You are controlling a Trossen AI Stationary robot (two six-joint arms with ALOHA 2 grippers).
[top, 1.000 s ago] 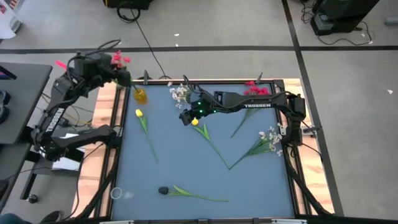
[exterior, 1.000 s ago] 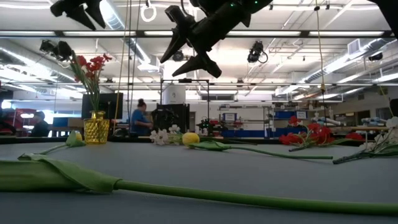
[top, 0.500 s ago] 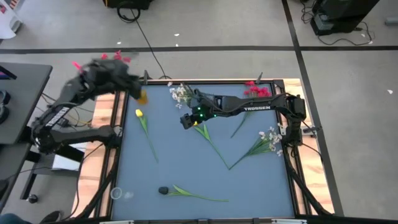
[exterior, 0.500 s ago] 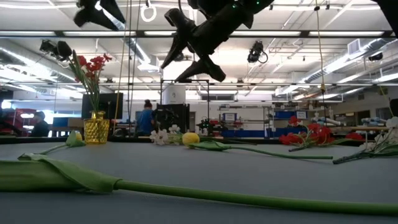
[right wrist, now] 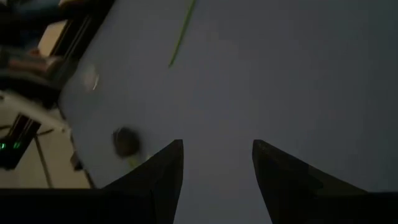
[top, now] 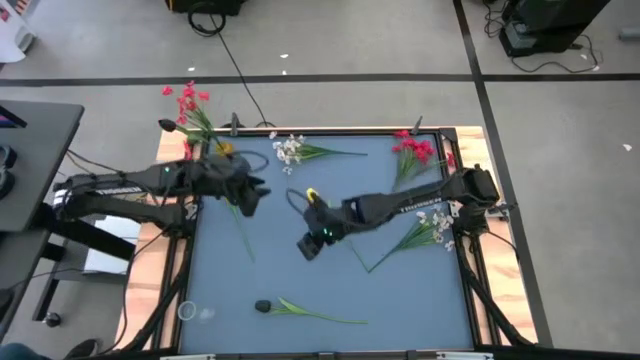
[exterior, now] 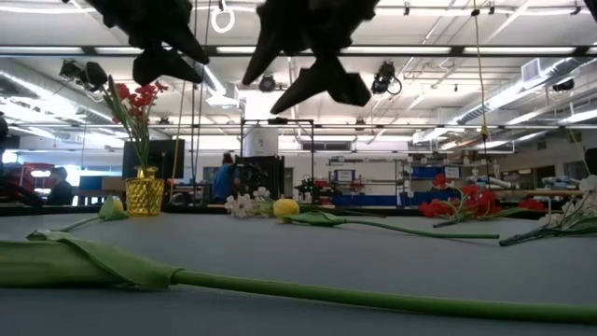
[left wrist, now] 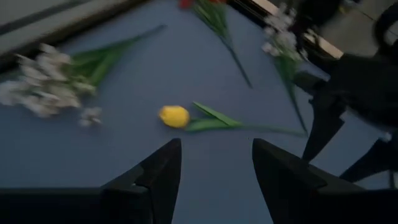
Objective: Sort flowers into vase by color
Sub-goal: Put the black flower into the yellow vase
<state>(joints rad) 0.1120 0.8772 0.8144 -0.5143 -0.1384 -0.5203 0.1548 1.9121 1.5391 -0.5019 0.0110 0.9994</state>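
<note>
A gold vase [top: 224,152] stands at the table's far left corner with red flowers [top: 186,96] in it; the low view shows the vase [exterior: 145,192] too. A yellow tulip [top: 313,197] lies mid-table. A white spray [top: 290,150] lies at the far edge. A red cluster [top: 415,150] and another white spray [top: 435,224] lie at the right. My left gripper [top: 257,190] hovers open over the left half, with the yellow tulip [left wrist: 174,116] ahead of it. My right gripper [top: 306,247] hovers open over bare table nearer the front.
A second tulip's stem [top: 241,226] shows beyond the left arm, its head hidden. A green stem [top: 320,316] with a dark round head [top: 263,306] lies near the front edge. Wooden rails [top: 180,250] frame the blue table. People stand in the room behind.
My left arm has swung down from beside the vase at the far left corner out over the table, toward the right and the near edge. My right gripper has moved from above the yellow tulip toward the near edge. The red flowers have stayed in the vase.
</note>
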